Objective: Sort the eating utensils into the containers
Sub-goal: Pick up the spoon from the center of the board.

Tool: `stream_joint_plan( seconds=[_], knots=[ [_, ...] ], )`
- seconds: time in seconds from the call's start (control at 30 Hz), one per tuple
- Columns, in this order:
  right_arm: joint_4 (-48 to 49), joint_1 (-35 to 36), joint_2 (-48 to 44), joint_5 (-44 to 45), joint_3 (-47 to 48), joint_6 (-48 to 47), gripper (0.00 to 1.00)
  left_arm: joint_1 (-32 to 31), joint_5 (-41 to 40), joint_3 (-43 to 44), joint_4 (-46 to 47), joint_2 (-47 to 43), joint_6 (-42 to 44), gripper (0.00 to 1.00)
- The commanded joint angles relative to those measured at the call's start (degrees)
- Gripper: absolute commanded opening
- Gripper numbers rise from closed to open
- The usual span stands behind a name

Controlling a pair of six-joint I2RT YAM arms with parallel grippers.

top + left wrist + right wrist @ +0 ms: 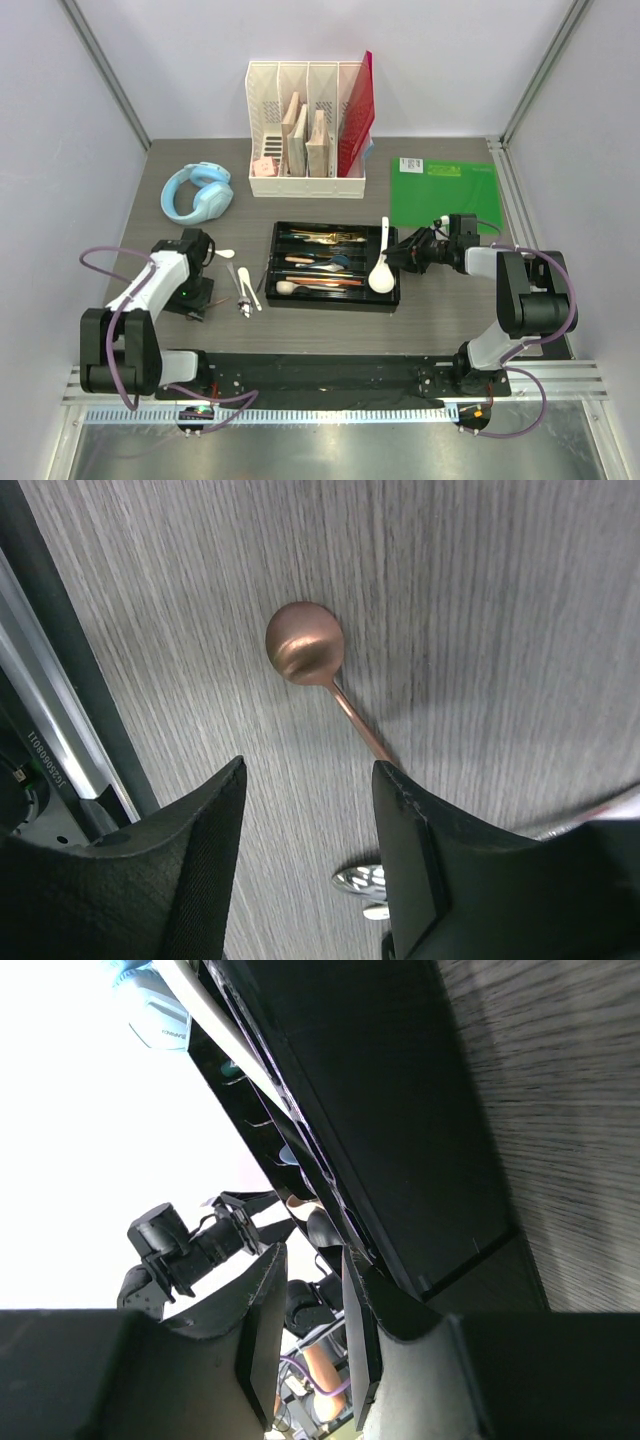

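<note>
Just ahead of the left tool, a copper spoon is lying flat on the surface. Its bowl is sitting beyond the fingertips, slightly toward the finger on the left of the wrist view. Its handle is running back on a slant toward the other finger and disappearing under that finger's tip. The long axis is therefore crossing the gap at an angle, and the handle is lying off-centre, close against one side. The left tool is hanging partly open and is gripping nothing.

To my eye, the coming grasp is turning on that offset. The tool is likely needing a small sideways shift toward the handle, or a turn of the wrist, so the fingers close square across the thin shaft. A silver piece is lying farther back beneath the tool and could get nudged.

The left arm is the nearer one. The right tool is working on the other side of the tray, just beside a white spoon. Its fingers are showing a narrow gap, and I cannot tell whether they are holding anything.
</note>
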Motion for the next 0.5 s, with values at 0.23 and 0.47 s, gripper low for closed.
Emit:
stream_joint_plan(
  seconds=[0.23, 0.47],
  knots=[
    [-2.7, -0.6, 0.9, 4.9, -0.1, -2.0, 0.35, 0.2, -2.5, 2.5, 1.4, 5.8, -1.6, 0.54],
    [-2.7, -0.6, 1.7, 4.8, 0.2, -2.1, 0.35, 0.4, -3.0, 3.1, 2.2, 7.4, -1.6, 0.53]
  ],
)
